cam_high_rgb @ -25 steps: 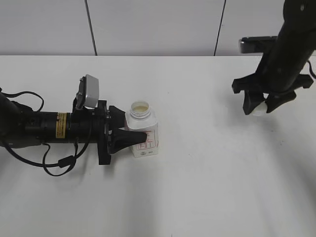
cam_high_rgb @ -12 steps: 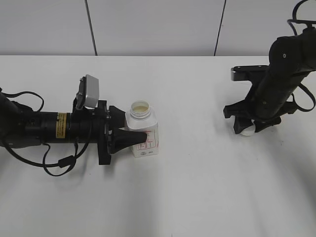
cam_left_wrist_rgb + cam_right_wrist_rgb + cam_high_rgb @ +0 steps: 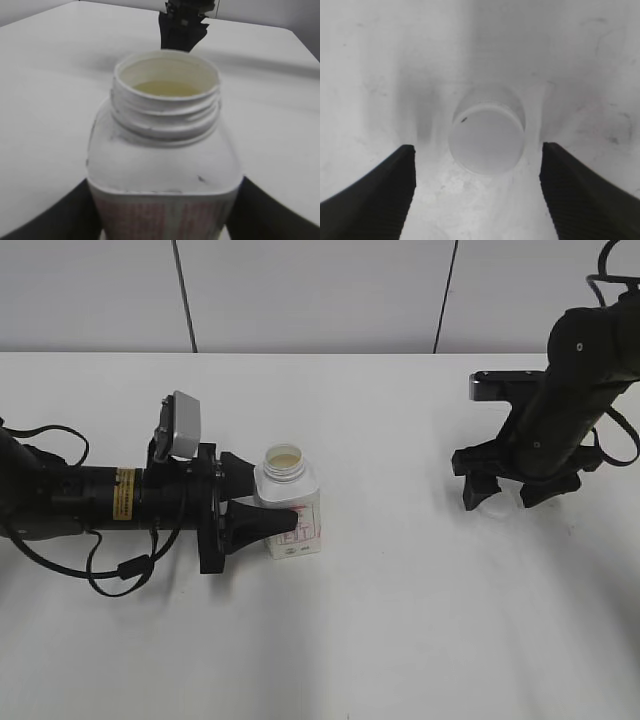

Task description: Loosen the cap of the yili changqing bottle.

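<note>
Left: the black left gripper (image 3: 262, 502) lies level on the white table (image 3: 380, 620), its fingers clamped on the small squarish white plastic bottle with red-printed label (image 3: 290, 505), which stands upright, neck uncapped. Right: the black right gripper (image 3: 503, 489) points down at the table, jaws spread wide and holding nothing; the small round white plastic cap (image 3: 486, 130) rests on the table between them, touching neither finger.

We see bright, even light with soft shadows on the white table (image 3: 400, 620); both wrist views are soft-focused, the bottle's (image 3: 162, 165) label blurred.
</note>
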Tool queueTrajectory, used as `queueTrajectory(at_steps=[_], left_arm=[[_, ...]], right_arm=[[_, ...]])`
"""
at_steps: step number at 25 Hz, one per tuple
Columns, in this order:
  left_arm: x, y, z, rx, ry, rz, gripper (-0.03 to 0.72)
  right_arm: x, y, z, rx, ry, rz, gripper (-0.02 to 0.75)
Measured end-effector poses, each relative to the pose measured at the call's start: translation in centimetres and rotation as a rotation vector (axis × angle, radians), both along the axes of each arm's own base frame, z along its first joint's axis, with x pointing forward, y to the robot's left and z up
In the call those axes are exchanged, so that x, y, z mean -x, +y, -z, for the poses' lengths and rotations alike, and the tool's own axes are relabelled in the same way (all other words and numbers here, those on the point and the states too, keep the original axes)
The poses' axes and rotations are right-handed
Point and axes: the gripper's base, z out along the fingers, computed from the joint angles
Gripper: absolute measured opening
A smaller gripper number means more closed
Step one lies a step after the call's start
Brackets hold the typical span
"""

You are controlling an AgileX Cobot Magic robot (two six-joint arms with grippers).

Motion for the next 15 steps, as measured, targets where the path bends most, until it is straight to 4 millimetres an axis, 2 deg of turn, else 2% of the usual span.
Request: queueTrajectory(at_steps=[3,5,10,15], left_arm=[[0.0,0.0,0.1,-0.004,0.012,0.001,0.521],[0.1,0.0,0.1,-0.004,0.022,0.0,0.561],[0.0,0.4,0.1,-0.008,0.025,-0.003,0.58],[-0.3,2.3,-0.4,-0.035,0.039,0.002,0.58]], right_arm=[[0.1,0.0,-1.2,-0.01,-0.025,0.003,0.603],[0.1,0.0,-2.0,-0.016,-0.046,0.003,0.598],[0.3,0.0,-3.9,-0.026,-0.09,0.002,0.596],[0.7,-0.1,-6.0,-0.042,-0.134,0.003,0.596]])
